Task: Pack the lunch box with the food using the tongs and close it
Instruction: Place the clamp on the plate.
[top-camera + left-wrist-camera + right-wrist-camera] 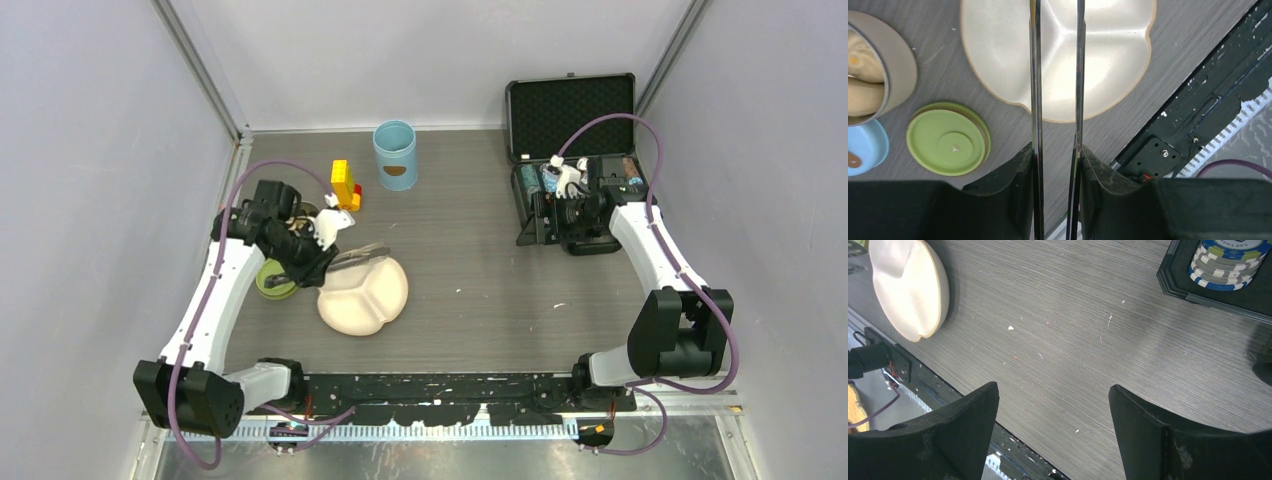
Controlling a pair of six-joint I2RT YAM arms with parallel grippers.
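My left gripper (1057, 150) is partly open around the silver tongs (1035, 75); their two arms run out over the cream divided plate (1098, 60), which holds nothing. From above, the left gripper (322, 258) and the tongs (360, 254) sit at the plate's far-left rim. The steel inner bowl (895, 75) holds beige food (860, 75). Its green lid (948, 145) lies flat on the table beside the blue lid (863, 147). The light-blue lunch box canister (395, 155) stands open at the back. My right gripper (1053, 386) is open over bare table.
A black foam-lined case (575, 120) stands open at the back right, with a stack of poker chips (1228, 260) in it; the right gripper (565, 210) hovers at its front. Yellow and red blocks (344, 185) stand left of the canister.
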